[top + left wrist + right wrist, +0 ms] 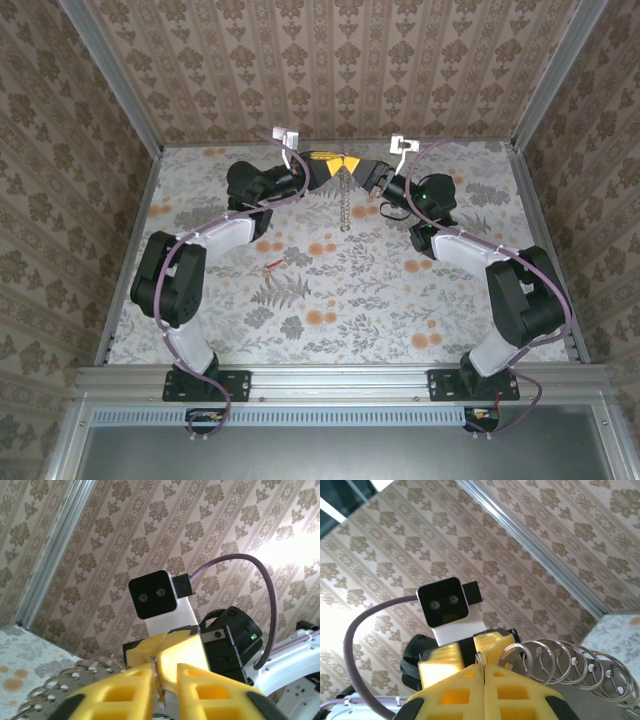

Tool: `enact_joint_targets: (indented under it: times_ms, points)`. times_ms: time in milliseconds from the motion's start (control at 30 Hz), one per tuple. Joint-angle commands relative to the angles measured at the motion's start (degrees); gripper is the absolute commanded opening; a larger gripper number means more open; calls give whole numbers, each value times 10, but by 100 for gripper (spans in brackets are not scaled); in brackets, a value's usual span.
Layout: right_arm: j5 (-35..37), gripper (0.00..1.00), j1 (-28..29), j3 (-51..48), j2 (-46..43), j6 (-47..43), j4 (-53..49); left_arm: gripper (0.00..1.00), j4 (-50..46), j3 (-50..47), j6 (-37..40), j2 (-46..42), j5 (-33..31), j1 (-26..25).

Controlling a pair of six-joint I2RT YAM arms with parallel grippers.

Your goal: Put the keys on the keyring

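**Keyring** [345, 205]. Thin grey metal. It hangs as a narrow vertical string from the spot where the two grippers meet, near the middle of the far edge of the tabletop [480, 205]. From above it cannot be told whether its lower end touches the flowered surface or stops just short of it. In the wrist views it shows as a row of overlapping wire loops with small holed metal bits. The row is cut off by the frame edge in both views, and single pieces can be told apart in the right one.

**Key** [272, 265]. Tiny, with a red head. It lies flat on the tabletop left of centre, well apart from the keyring and from both grippers. The blade is too small to make out.

**Left gripper** [165, 672]. Yellow fingers, raised near the far edge and pointing toward the other gripper. The jaws stand slightly parted. A thin ring wire sits in the gap, close against one finger, with space on its other side. The finger bases are cut off by the bottom of the frame.

**Right gripper** [483, 666]. Yellow fingers pressed together, clenched on a wire loop of the keyring that pokes out at the tips. It meets the left gripper tip to tip.

**Right arm's camera** [155, 594] and **left arm's camera** [443, 601]. Black-faced boxes on white mounts, each above the opposing gripper.

**Cable** [270, 595]. Purple, arching off the right arm, beside the glare.

**Walls** [350, 60]. Patterned paper on three sides.
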Motion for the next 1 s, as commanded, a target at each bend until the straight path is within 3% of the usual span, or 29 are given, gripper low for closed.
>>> enact_joint_targets:
  times_ms: [0,167,367,600,733,900,967]
  points:
    - [-50,0,-2,30,-48,-88,-120,28,22,12,-1,-7,-1,7]
    - [-86,0,-16,71,-84,-201,-298,39,21,0,-4,-26,2,50]
    - [-128,0,-41,116,-108,-301,-449,41,-36,3,20,-47,30,73]
    - [-174,0,-52,174,-117,-437,-620,42,-195,29,118,-69,86,73]
    - [-202,0,-54,209,-112,-511,-706,43,-356,52,236,-92,106,60]
    - [-217,0,-54,241,-103,-569,-783,43,-756,146,519,-111,83,16]
    - [-221,0,-54,249,-99,-581,-799,43,-817,169,565,-107,76,-5]
